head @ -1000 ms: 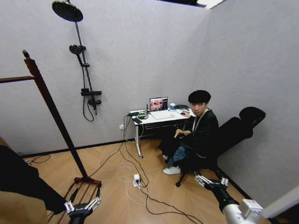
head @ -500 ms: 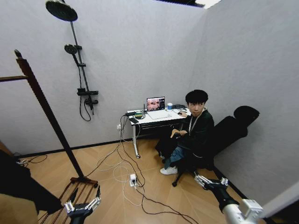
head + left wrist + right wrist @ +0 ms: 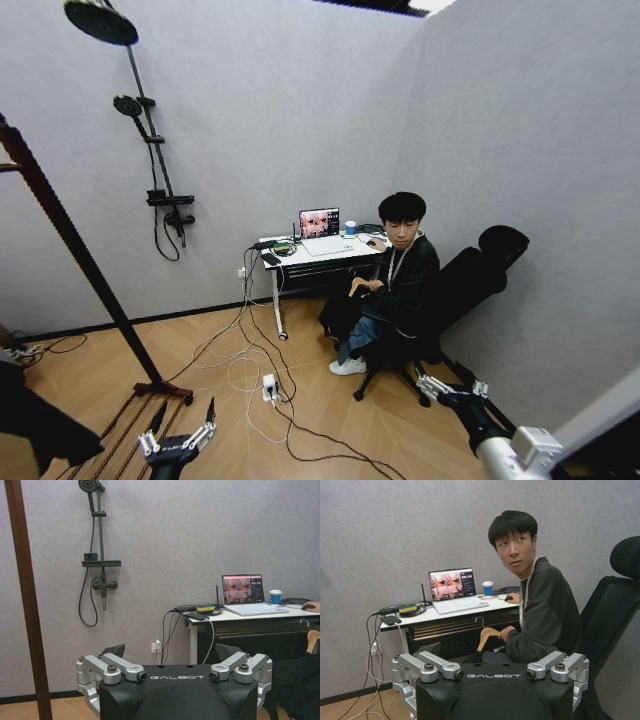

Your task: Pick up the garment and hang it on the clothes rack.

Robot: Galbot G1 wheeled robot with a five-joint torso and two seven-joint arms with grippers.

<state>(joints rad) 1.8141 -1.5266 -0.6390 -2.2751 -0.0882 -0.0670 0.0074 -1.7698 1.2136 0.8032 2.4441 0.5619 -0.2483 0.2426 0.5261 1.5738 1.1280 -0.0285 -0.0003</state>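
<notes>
From the head view, the garment [image 3: 336, 318] is a dark bundle in the lap of the person seated by the desk [image 3: 318, 249], well apart from both of my arms. Its hanger [image 3: 358, 287] sits at that person's hand. The clothes rack [image 3: 72, 243] slants up on my left, with its slatted base just beside the left gripper [image 3: 180, 441]. The right gripper [image 3: 450, 388] hangs low on the other side, near the chair [image 3: 478, 275]. A dark cloth [image 3: 35, 425] lies at the left edge; I cannot tell what it is.

In the left wrist view, the left gripper [image 3: 172, 652] has its fingers spread wide and nothing between them. The rack's post [image 3: 27, 605] rises close by.

In the right wrist view, the right gripper [image 3: 487, 652] is likewise spread wide and empty, and it faces the hanger [image 3: 487, 634] and the black cloth [image 3: 492, 656] under it.

I judge the coat soft and fairly heavy, so it would sag and slip if pinched by the fabric. The stiff wooden hanger near its hook is the place to take hold.
</notes>
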